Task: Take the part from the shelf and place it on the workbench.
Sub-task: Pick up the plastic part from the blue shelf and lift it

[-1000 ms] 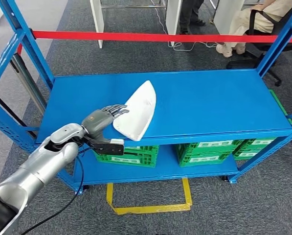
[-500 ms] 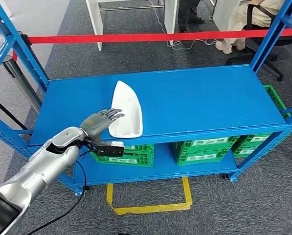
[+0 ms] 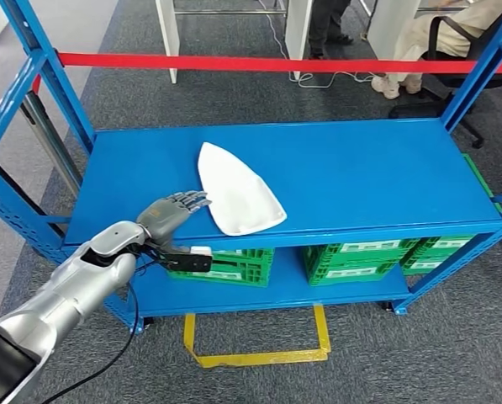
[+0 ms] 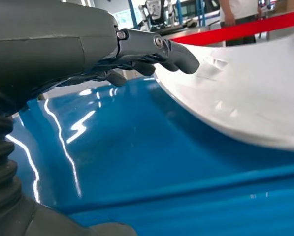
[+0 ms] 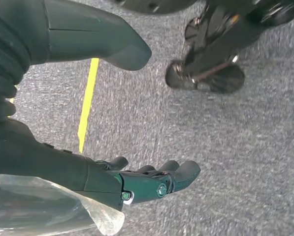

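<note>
Swung round since half a second ago, the white, flat, teardrop-shaped plastic part now lies with its broad end toward the front right of the blue metal shelf and its tip toward the back left. Beside its left edge, the left hand hovers with fingers stretched out, holding nothing. Over grey carpet, the right hand hangs empty, fingers extended.

A white part is seen on a blue shelf. Green crates are kept below. A red bar and grey floor are seen.
</note>
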Controlling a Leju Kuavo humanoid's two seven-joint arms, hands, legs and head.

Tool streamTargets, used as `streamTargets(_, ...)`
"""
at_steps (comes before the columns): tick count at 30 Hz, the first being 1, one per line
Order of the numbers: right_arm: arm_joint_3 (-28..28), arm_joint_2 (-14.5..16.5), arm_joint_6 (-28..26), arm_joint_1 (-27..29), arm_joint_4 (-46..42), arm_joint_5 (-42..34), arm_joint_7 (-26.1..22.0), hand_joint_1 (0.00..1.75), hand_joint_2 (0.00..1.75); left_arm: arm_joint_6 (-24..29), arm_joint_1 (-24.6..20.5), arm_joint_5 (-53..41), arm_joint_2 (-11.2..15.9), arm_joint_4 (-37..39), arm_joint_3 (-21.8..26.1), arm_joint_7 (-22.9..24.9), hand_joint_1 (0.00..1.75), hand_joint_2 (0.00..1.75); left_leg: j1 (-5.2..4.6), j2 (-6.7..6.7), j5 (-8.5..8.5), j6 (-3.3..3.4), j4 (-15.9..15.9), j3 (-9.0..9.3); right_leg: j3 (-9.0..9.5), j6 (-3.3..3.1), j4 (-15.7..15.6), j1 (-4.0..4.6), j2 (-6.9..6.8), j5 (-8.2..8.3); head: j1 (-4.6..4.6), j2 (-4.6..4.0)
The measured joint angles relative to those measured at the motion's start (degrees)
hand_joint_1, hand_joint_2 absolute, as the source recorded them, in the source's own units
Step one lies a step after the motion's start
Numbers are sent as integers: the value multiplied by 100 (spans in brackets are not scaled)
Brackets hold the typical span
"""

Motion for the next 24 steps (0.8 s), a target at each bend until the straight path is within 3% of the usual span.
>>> streamTargets(1,-1,0,1,6,0,1,0,0,175,9,14,0,-2,25,0,-5,88,175,-3,0,-1,1,2,1,-37,0,57,2,-1,51,1,0)
streamTargets(2,-2,0,1,11,0,1,0,0,175,14,22,0,-6,49,1,-11,129,175,-4,-1,-1,0,3,5,48,-7,-130,1,-1,202,0,0)
streamTargets(3,-3,0,1,12,0,1,0,0,175,19,25,0,-13,69,2,-19,170,175,-4,-3,-4,-4,6,9,234,-20,-513,1,-3,415,1,0)
streamTargets(5,-9,0,-1,-4,-1,1,-1,0,175,38,22,1,-25,99,8,-32,175,175,-20,-10,-14,-33,24,2,645,-60,-1307,10,1,688,-1,0)
streamTargets(6,-16,0,-2,-11,-1,1,-1,0,175,51,21,2,-30,112,11,-40,175,175,-30,-13,-16,-57,33,-10,768,-81,-1533,15,4,733,-4,0)
streamTargets(10,-43,1,-2,3,-1,1,0,0,175,65,28,10,-32,163,26,-75,175,175,-34,-13,-57,-172,84,-43,831,-184,-1639,9,8,752,-13,0)
streamTargets(12,-46,2,-2,-1,-1,1,0,0,175,66,20,14,-34,178,42,-81,175,175,-18,-9,-309,-236,464,-197,844,-245,-1661,-13,-2,768,-28,0)
streamTargets(14,-48,2,-2,-3,-1,1,1,0,175,65,33,16,-37,200,48,-85,175,175,-1,-6,-665,-279,1197,-510,844,-271,-1660,-13,-5,764,-40,0)
streamTargets(15,-49,2,-2,0,-1,1,3,0,175,63,49,16,-37,215,48,-89,175,175,8,-6,-763,-291,1495,-638,845,-272,-1659,-13,-5,763,-39,0)
streamTargets(16,-49,2,-2,5,-1,1,4,0,175,62,62,16,-36,231,49,-92,175,175,14,-6,-758,-295,1619,-692,846,-272,-1656,-13,-3,762,-40,0)
streamTargets(17,-50,2,-2,8,-1,1,6,0,175,62,68,16,-36,244,50,-96,175,175,20,-6,-644,-292,1521,-645,849,-270,-1652,-13,-2,760,-40,0)
streamTargets(20,-50,2,-2,2,-1,1,6,0,175,61,47,17,-38,263,62,-105,175,175,18,-3,-134,-247,465,-156,849,-231,-1624,-3,0,740,-39,0)
streamTargets(22,-50,2,-2,-2,-1,1,4,0,175,57,38,19,-41,272,66,-108,175,175,0,-7,-71,-208,104,1,826,-176,-1615,10,0,739,-34,0)
streamTargets(24,-50,2,-2,-2,-1,1,1,0,175,51,44,20,-43,282,70,-111,175,175,-11,-11,-76,-156,69,3,819,-114,-1631,9,-1,752,-33,0)
